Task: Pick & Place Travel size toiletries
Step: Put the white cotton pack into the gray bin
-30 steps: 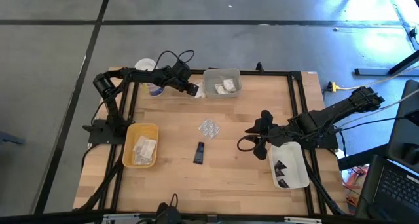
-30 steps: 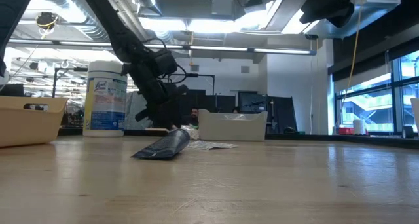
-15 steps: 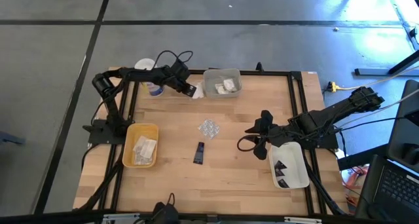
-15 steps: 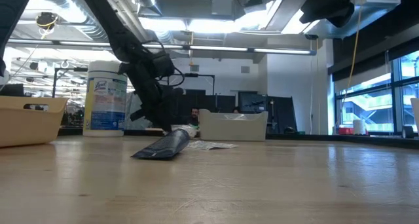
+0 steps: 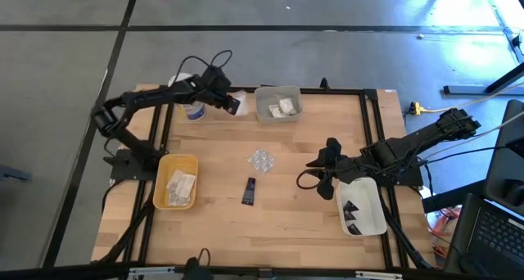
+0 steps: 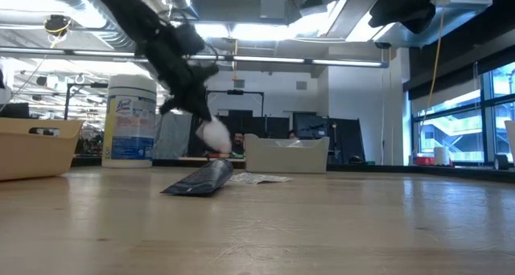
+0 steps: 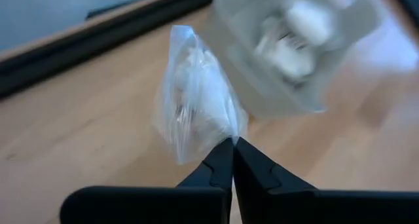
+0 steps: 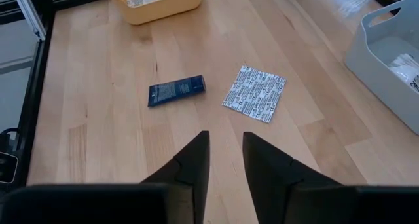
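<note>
1. Clear crinkly packet [image 7: 196,96] with white lumps inside is up off the wood now, dangling from the left gripper [image 5: 232,105] just beside the clear tray [image 5: 277,102]; a second ago it lay on the table under that gripper.
2. Left fingers [image 7: 226,168] are pinched tight on the packet's lower corner, its long axis running straight out from the tips.
3. Dark tube [image 5: 249,190] lies mid-table, lengthwise toward the blister sheet [image 5: 261,159].
4. Right gripper [image 5: 322,174] hovers partly open, empty, by the white tray [image 5: 372,217].
</note>
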`<state>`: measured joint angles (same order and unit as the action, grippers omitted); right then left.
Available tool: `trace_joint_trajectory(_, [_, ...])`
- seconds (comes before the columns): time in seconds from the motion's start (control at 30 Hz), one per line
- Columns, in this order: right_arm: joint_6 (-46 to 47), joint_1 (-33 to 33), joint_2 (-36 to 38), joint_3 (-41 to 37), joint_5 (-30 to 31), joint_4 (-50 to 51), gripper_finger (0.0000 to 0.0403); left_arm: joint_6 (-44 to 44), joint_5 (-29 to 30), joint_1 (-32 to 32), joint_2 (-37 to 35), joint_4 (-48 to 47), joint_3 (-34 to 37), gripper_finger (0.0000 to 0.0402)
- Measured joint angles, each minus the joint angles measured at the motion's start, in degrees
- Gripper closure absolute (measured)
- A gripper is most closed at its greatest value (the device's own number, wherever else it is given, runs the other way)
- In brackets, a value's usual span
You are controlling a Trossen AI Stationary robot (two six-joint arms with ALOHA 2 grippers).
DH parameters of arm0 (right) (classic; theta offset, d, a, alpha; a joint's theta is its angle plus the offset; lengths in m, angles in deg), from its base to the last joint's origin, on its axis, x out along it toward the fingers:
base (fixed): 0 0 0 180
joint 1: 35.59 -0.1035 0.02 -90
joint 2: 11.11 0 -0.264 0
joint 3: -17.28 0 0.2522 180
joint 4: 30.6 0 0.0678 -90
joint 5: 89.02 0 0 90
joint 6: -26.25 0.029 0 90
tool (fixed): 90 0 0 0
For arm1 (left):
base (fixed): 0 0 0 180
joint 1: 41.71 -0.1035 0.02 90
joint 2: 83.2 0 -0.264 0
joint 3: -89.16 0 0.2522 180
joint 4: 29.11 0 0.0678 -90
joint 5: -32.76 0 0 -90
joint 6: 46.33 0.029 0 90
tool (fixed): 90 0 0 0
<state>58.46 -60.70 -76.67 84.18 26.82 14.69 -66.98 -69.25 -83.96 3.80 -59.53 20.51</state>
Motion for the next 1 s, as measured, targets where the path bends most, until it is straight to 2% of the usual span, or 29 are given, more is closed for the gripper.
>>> trace_joint_trajectory(0.2, [-0.08,0.0,0.0,-0.01,0.02,0.0,0.0312,-1.26,-1.66,2.51,-5.87,1.38,0.0,0.0399])
trace_joint_trajectory(0.33, [-0.09,0.0,0.0,0.0,0.02,0.0,0.0306,-3.27,-4.31,4.63,-7.67,6.35,0.0,0.0399])
trace_joint_trajectory(0.47, [-0.09,0.0,0.0,-0.01,0.02,0.0,0.0298,-5.3,-4.35,6.85,-7.57,12.32,0.0,0.0399])
trace_joint_trajectory(0.73, [-0.13,0.0,0.0,0.01,0.76,-0.02,0.0293,-8.12,0.31,8.42,-2.67,20.06,-0.02,0.0399])
trace_joint_trajectory(0.87, [-0.44,0.0,0.0,0.01,1.61,-0.04,0.0301,-9.29,0.29,8.41,1.74,24.79,-0.46,0.0399])
trace_joint_trajectory(1.0, [-0.97,0.0,0.0,0.01,1.62,-0.04,0.0309,-9.7,-1.86,8.42,6.63,25.04,-3.31,0.0399])
